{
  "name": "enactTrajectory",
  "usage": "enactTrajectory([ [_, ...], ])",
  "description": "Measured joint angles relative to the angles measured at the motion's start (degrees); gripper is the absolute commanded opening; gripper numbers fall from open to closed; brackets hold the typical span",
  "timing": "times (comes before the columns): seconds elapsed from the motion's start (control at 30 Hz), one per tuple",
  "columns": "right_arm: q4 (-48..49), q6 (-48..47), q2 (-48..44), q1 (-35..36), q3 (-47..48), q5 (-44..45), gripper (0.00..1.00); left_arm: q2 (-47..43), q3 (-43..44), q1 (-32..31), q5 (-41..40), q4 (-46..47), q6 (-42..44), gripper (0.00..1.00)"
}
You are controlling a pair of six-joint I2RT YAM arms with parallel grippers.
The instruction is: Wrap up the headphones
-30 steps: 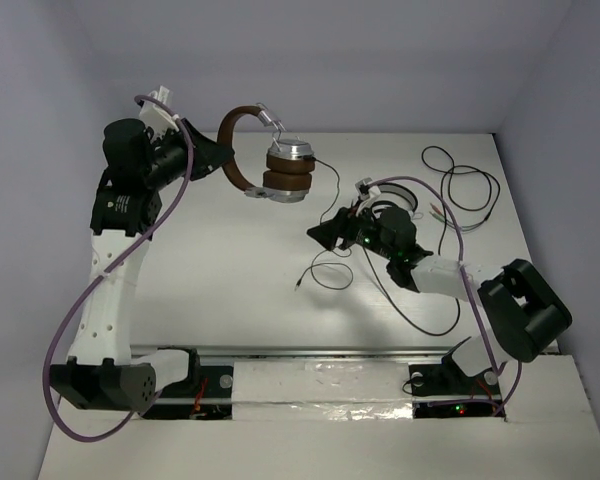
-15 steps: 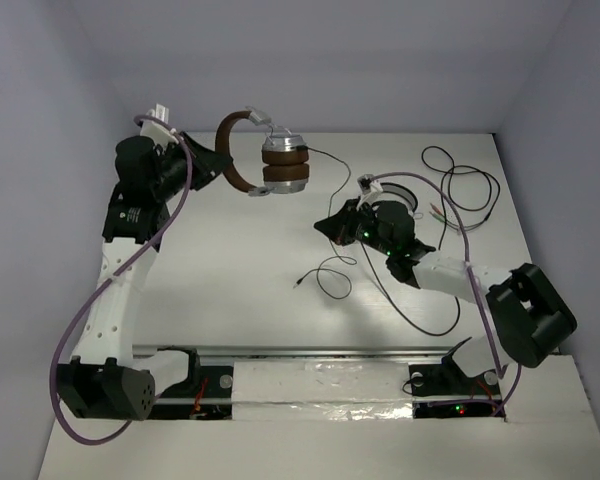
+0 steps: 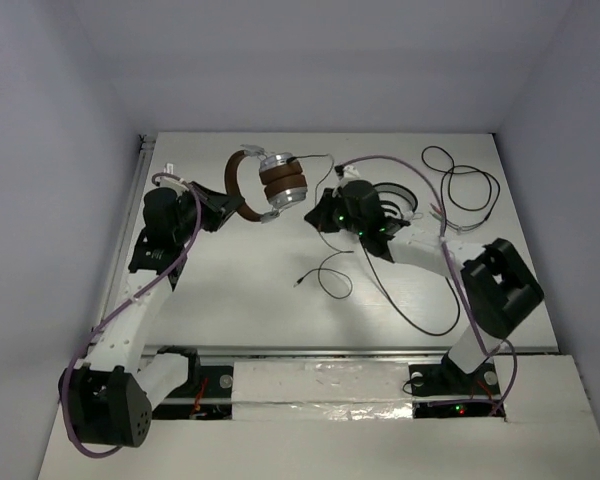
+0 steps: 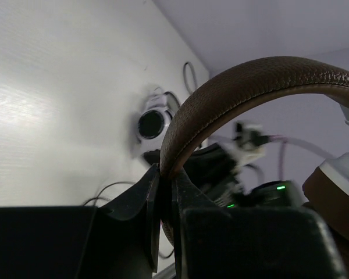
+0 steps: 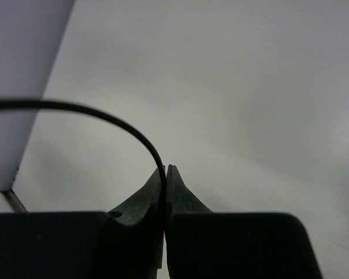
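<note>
While aloft, headphones (image 3: 280, 183) pinched by left end effector (image 4: 166, 174), cable (image 5: 75, 107) by right end effector (image 5: 164, 171).

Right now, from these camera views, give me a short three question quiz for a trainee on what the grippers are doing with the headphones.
1. True or false: the left gripper is shut on the brown headband of the headphones.
2. What is the right gripper pinching?
A) a brown ear pad
B) the thin black cable
C) nothing, its jaws are wide open
3. Fill in: a separate loose black cable lies near the far ____ corner of the table.

Key: 1 true; 2 B; 3 right.
</note>
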Motion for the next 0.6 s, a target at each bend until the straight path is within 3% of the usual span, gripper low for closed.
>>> enactTrajectory([
  [0.3,-5.03,1.55,6.16,16.87,0.33,1.53,0.00,-2.38,-6.58,-2.78,-10.84,14.82,-14.14,0.00],
  [0.6,-9.55,2.32,1.79,26.47,0.35,8.46,0.00,-3.78,-7.32,-8.96,-30.36,11.39,-10.73,0.00],
])
